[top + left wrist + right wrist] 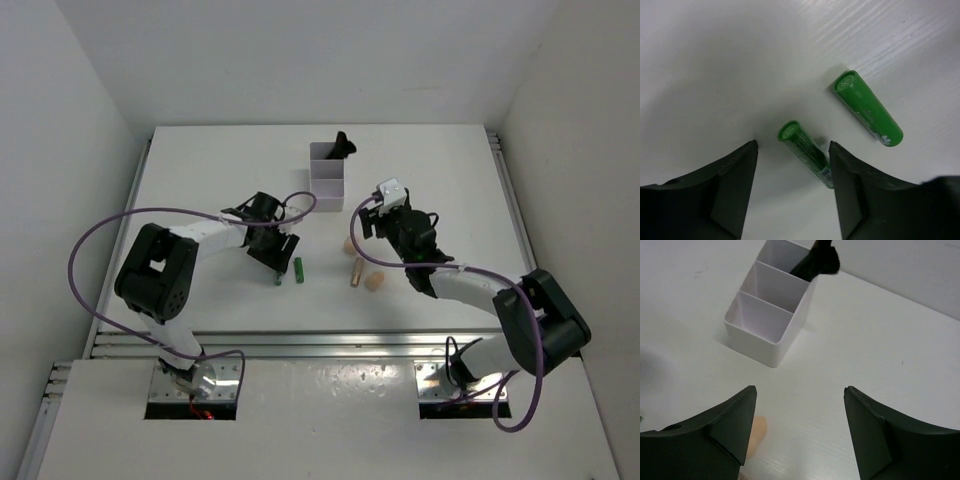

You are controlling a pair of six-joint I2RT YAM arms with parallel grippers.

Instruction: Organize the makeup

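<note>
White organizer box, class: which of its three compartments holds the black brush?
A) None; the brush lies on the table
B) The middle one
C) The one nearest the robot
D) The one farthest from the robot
D: in the right wrist view the black brush stands up out of the far end compartment of the white box, while the middle and near compartments look empty.

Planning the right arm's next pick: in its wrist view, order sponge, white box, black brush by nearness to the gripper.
1. Peach sponge, at the frame's bottom left.
2. White box, ahead, left.
3. Black brush, in the box's far compartment.
</note>
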